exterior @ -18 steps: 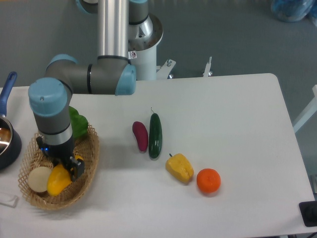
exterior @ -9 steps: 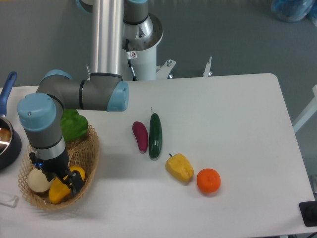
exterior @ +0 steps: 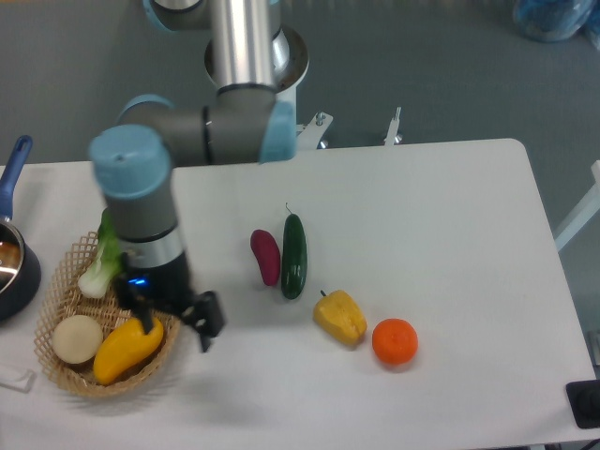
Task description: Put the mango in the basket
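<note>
Since half a second ago the two-finger gripper (exterior: 173, 317) has swung right off the smooth yellow-orange mango (exterior: 126, 349), fingers apart and empty above the basket's right rim. Mango lies inside the tan woven wicker basket (exterior: 58, 295), touching a round cream ball (exterior: 76, 338) on its left.

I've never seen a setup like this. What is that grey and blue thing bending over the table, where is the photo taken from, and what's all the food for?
It is a robot arm; the gripper at its end has two fingers for picking things up. One fixed camera looks down on the white table from above. The fingers are spread and hold nothing. Beside them sits a wicker basket holding the yellow mango, a pale round item and a leafy green vegetable. On the table lie a purple eggplant, a cucumber, a yellow pepper and an orange. A blue-handled pot stands at the left edge.
</note>
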Motion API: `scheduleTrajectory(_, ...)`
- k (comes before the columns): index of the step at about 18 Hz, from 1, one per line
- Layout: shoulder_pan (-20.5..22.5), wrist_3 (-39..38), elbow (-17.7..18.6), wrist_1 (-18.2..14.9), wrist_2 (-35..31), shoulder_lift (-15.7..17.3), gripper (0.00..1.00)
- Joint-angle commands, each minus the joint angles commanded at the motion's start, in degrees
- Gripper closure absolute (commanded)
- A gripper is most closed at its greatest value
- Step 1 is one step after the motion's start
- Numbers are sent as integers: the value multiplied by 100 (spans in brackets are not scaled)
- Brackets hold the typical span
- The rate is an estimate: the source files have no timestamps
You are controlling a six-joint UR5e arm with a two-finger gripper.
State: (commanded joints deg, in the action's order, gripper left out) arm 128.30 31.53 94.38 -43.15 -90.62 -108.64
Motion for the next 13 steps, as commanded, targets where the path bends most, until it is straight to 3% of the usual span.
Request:
scheduleTrajectory(3,510,1000,333,0,-166,71,0)
scheduleTrajectory(7,1160,2591,1010,9,-308,413,0)
scheduleTrajectory(13,2144,3708,1284,-26,-1,528,0)
